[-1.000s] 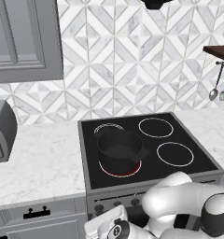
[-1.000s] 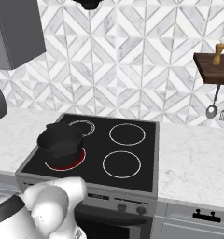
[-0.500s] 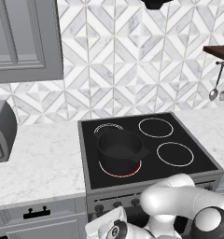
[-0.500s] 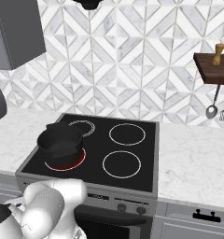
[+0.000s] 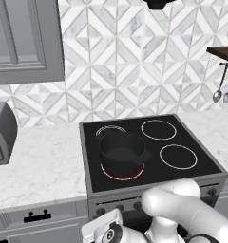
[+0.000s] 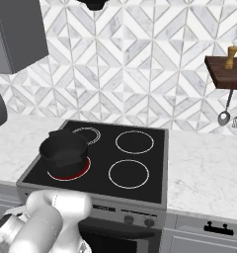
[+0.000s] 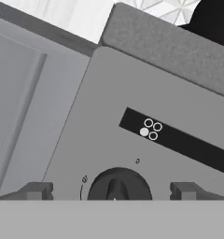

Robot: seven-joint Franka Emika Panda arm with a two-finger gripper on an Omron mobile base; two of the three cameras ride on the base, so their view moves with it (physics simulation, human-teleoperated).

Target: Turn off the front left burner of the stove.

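Steel stove front, claw [image 7: 112, 190] lined up on a dark knob [image 7: 116, 186], fingertips [image 7: 36, 190] spread wide either side, not touching it.

Front left burner [image 5: 122, 170] glows red on the black glass top of the stove [image 5: 182, 140], nearest-left ring, with a black pot [image 5: 121, 151] sitting on it; other rings are white outlines only. In the hand view the knob sits low centre on the grey panel, between the two tips, under a small black label [image 7: 151, 130] whose filled dot among four circles likely marks which burner it runs; can't confirm it is the front left. Knob looks rigid, small, round with a raised ridge across the middle: hard plastic or metal, probably smooth on the rim. Best hold is pinching across that ridge, then twisting; a rim grip may slip. Pot needs no touching.
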